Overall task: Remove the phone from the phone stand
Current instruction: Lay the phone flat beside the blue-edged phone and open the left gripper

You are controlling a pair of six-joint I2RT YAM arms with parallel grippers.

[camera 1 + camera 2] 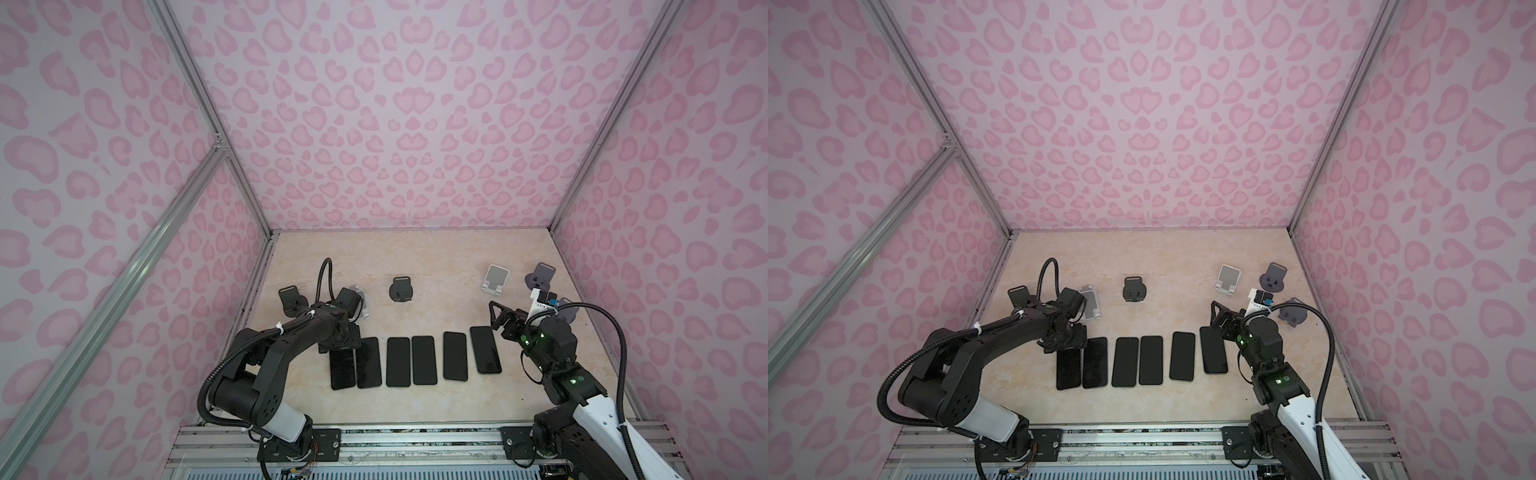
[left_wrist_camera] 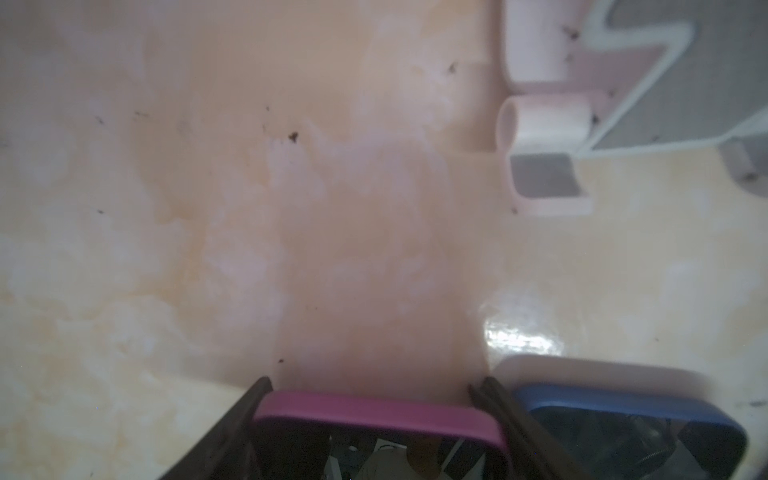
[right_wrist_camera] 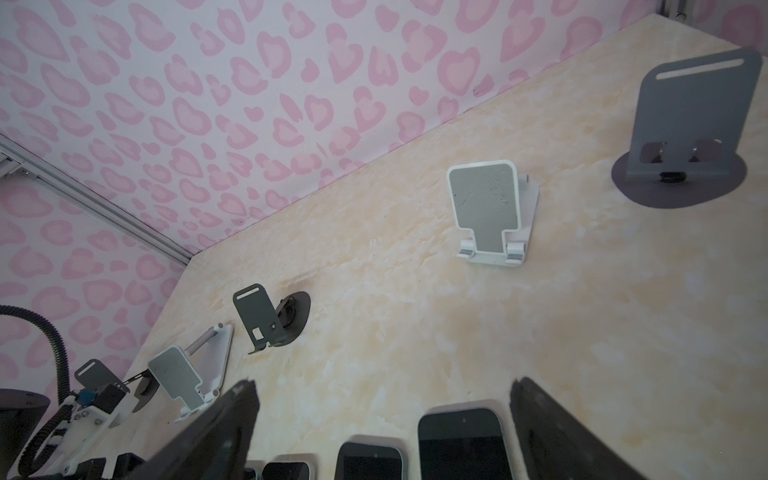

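Seems nearly done: stands (image 1: 496,280) bare, left claw (image 2: 371,381) astride pink-cased phone (image 2: 374,409) on bench (image 1: 415,266), grip unclear, right claw (image 3: 383,383) agape, empty

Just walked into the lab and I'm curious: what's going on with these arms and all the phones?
The two arms are taking phones off stands. Six phones lie flat in a row on the table, and the stands at the back look empty. The left gripper straddles the pink-cased phone at the row's left end; whether it grips is unclear. The right gripper hangs open and empty over the right end.
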